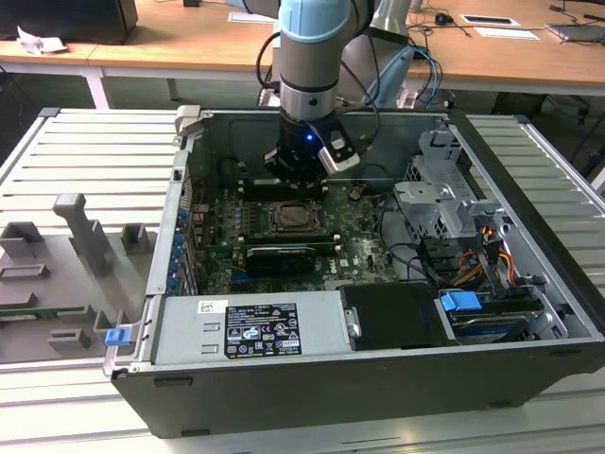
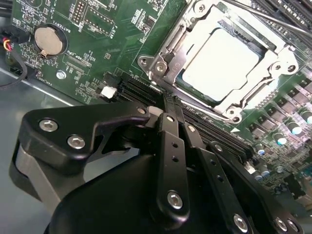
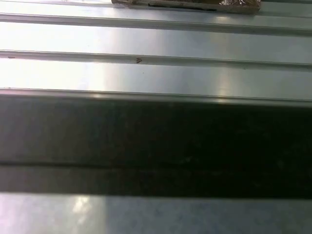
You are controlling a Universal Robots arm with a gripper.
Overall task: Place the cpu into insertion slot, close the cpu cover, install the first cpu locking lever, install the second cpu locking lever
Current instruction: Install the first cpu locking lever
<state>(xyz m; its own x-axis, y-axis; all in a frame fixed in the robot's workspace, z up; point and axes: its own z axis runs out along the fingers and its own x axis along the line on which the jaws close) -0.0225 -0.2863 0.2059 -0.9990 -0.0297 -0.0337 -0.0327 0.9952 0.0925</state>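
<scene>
Cpu (image 2: 222, 63) sits in its socket, cover (image 2: 273, 68) down; gripper (image 2: 168, 108), fingers pinched together on nothing, should press the lever gently.

The arm (image 1: 317, 47) is reaching straight down, and its end effector (image 2: 168, 105) is pointing downward with fingers (image 2: 170, 146) pressed together.

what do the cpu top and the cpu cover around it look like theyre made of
The cpu top looks like matte, pale silvery metal: flat, evenly dull, no sharp glints. The cpu cover looks like thin stamped steel with a brighter finish: shiny highlights along its bent edges. Exact metals can't be told.
</scene>
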